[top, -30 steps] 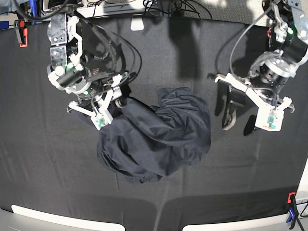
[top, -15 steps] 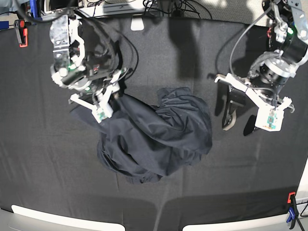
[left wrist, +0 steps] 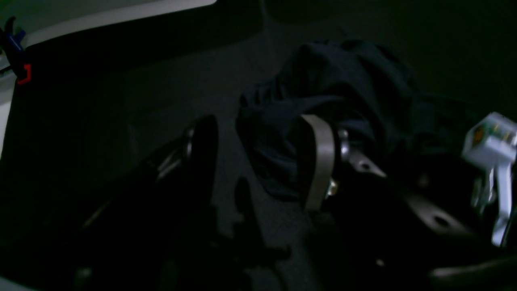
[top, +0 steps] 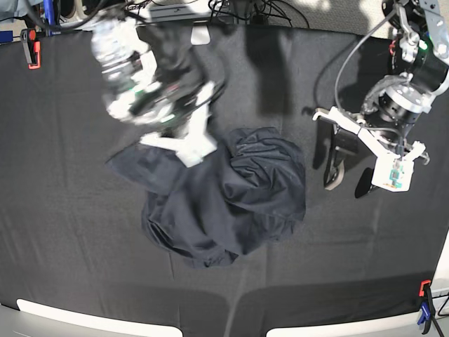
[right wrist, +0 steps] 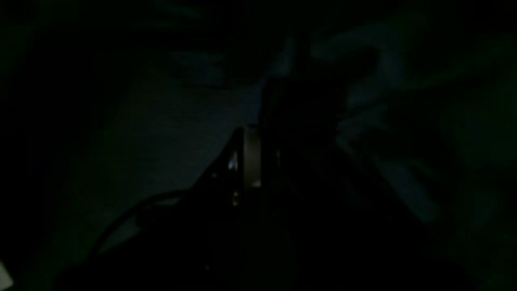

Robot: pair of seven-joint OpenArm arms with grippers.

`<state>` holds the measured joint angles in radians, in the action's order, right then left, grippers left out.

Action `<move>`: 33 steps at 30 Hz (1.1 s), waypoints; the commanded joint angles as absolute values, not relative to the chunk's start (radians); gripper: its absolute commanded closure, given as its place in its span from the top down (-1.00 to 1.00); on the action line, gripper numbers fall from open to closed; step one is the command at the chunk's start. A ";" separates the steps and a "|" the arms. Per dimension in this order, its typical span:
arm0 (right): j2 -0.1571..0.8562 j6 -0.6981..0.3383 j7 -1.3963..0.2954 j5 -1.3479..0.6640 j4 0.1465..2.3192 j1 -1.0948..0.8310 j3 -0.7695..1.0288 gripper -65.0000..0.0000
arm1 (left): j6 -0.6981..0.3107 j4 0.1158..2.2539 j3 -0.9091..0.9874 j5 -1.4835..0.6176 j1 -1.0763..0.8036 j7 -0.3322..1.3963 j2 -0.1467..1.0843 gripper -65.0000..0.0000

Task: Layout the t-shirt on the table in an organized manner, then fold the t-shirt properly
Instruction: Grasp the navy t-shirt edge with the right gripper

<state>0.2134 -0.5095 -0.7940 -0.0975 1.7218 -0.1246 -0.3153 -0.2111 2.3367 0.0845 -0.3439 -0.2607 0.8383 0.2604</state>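
Observation:
The dark navy t-shirt (top: 231, 200) lies crumpled in the middle of the black table (top: 70, 246), with one flap spread out to the left. My right gripper (top: 188, 149) is blurred with motion over the shirt's upper left edge. In the very dark right wrist view its jaws look shut, with folds of the t-shirt (right wrist: 363, 113) running up to the fingertips (right wrist: 252, 157). My left gripper (top: 349, 177) hangs open over bare cloth to the right of the shirt. The left wrist view shows the shirt (left wrist: 331, 93) just beyond its spread fingers (left wrist: 319, 161).
A red clamp (top: 32, 45) sits at the table's far left corner and a blue and red clamp (top: 424, 302) at the near right. Cables and a white block (top: 200, 34) line the far edge. Pale edge strips (top: 91, 319) run along the near side.
My right gripper has shut, and its arm has swung up and to the right. A flap of the shirt now lies spread out to the left. The left arm has not moved.

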 commanded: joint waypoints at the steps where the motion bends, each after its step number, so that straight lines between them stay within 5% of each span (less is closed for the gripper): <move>1: 0.213 -0.527 -0.778 -0.109 1.753 -0.112 -0.348 -1.00 | -0.210 2.356 0.085 -0.350 -0.255 0.814 0.264 -0.10; 11: 0.152 -0.527 -0.714 -0.109 1.900 -0.106 -0.611 -1.00 | -0.210 2.356 0.085 -0.350 -0.255 0.813 0.264 -0.10; 24: -0.145 -0.520 -0.736 -0.117 1.903 0.112 -0.476 -1.00 | -0.210 2.356 0.085 -0.350 -0.255 0.814 0.264 -0.10; 33: -0.134 -0.541 -0.979 -0.250 1.903 0.154 -0.429 -1.00 | -0.210 2.356 0.085 -0.350 -0.255 0.814 0.264 -0.10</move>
